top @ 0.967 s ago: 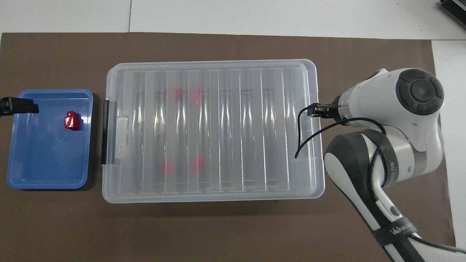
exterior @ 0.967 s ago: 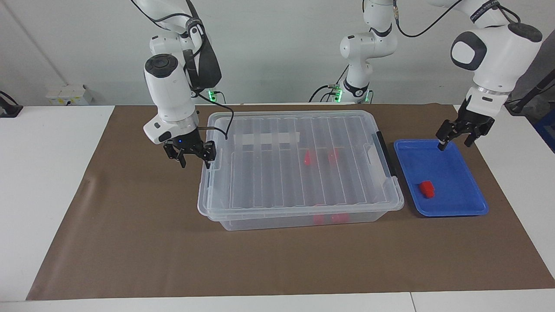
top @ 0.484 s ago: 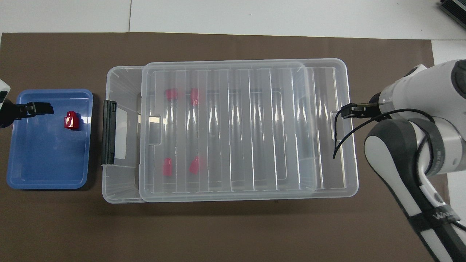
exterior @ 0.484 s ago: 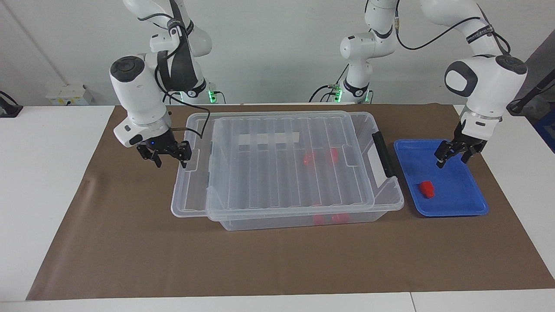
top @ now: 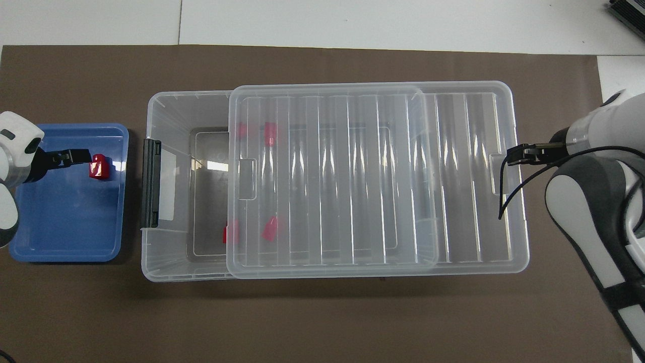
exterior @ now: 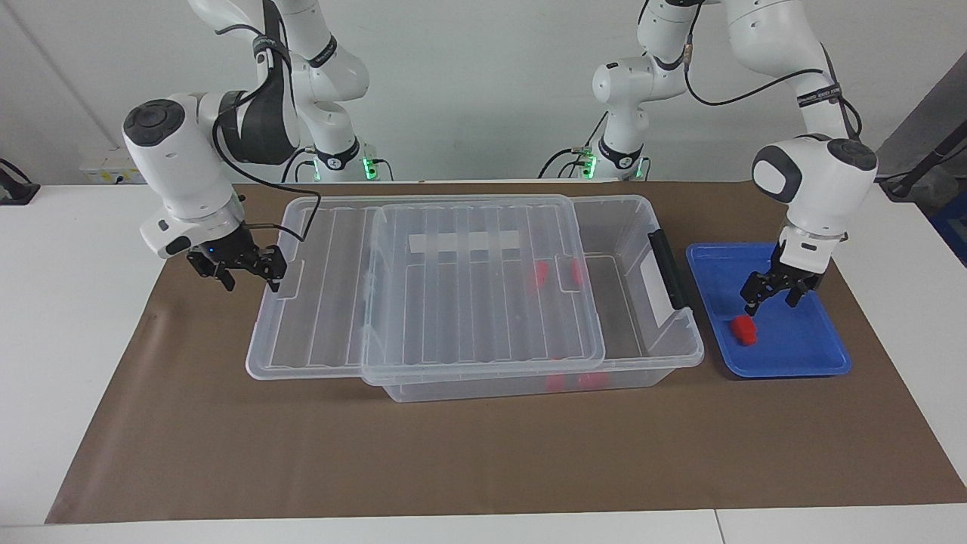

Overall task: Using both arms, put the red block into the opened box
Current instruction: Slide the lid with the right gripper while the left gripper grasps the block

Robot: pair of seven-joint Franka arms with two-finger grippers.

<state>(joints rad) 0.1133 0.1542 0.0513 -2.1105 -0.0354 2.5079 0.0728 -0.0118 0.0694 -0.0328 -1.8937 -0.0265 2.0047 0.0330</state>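
The red block [exterior: 744, 330] [top: 98, 167] lies in a shallow blue tray [exterior: 793, 357] [top: 65, 232] at the left arm's end of the table. My left gripper [exterior: 769, 302] [top: 83, 156] hangs open just above the tray, beside and slightly over the block, not touching it. The clear box [exterior: 657, 227] [top: 166, 262] stands mid-table. Its ribbed lid [exterior: 453, 302] [top: 327, 176] is slid partway off toward the right arm's end, leaving the end by the tray uncovered. My right gripper [exterior: 249, 276] [top: 519, 154] grips the lid's end tab.
Several other red blocks [exterior: 540, 276] [top: 270, 132] lie inside the box, some under the lid. A black handle [exterior: 665, 268] [top: 150, 181] sits on the box's end beside the tray. A brown mat [exterior: 483, 453] covers the table.
The right gripper has pulled the lid steadily toward the right arm's end, uncovering part of the box. The left gripper has come down over the tray toward the red block.
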